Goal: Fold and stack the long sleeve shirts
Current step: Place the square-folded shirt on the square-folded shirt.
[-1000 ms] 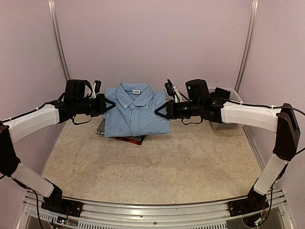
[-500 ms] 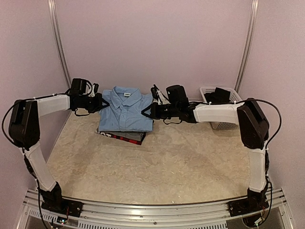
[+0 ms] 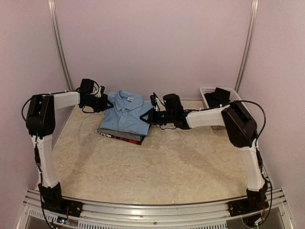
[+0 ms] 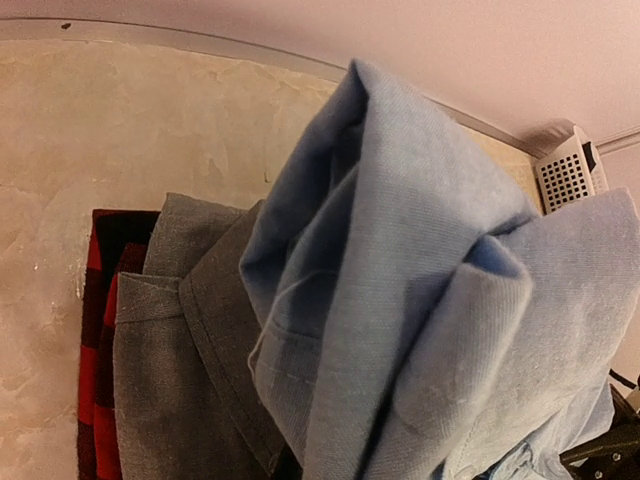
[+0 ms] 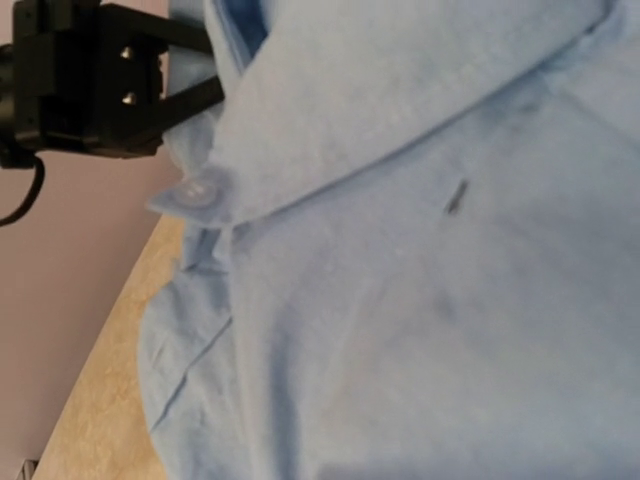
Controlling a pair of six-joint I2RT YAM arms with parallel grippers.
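Beige tabletop point(image 3: 157, 162), far left: we hold the folded light blue shirt point(image 3: 125, 112) by its sides, left gripper point(image 3: 106, 102) and right gripper point(image 3: 145, 118) clamped on cloth, over the grey shirt point(image 4: 170, 350) and plaid shirt point(image 4: 95, 330).

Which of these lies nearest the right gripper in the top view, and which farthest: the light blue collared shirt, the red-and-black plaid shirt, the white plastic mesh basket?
1. light blue collared shirt: its right edge is pinched in the right gripper.
2. red-and-black plaid shirt: bottom of the stack, left of the gripper and nearer the bases.
3. white plastic mesh basket: far right corner.
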